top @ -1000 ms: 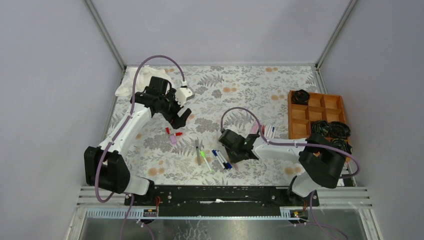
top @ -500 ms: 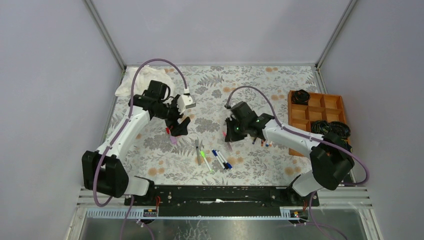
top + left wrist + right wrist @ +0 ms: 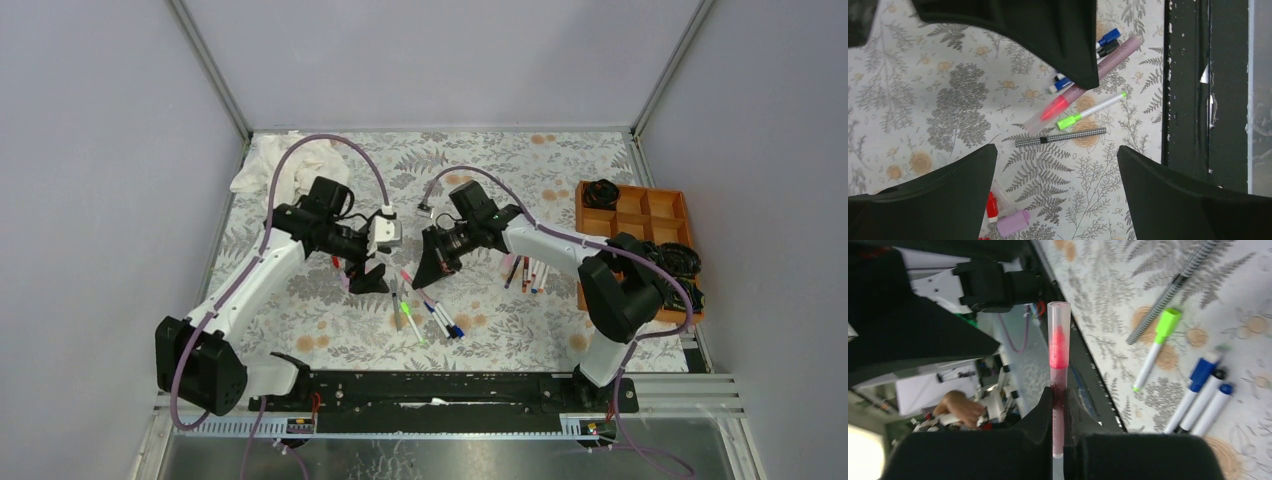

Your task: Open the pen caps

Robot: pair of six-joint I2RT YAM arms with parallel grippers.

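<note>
I read the right gripper [image 3: 1058,407] as fully closed on a pink pen [image 3: 1058,385], its clear cap [image 3: 1058,320] on, at centre of the overhead frame; the left gripper [image 3: 1056,149] is spread wide, holding nothing, just left of it; loose pens [image 3: 432,316] lie below centre.

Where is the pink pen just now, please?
In the top view, the pink pen is clamped in the right gripper at mid-table, its clear cap pointing toward the open left gripper, near the green-capped pen.
</note>
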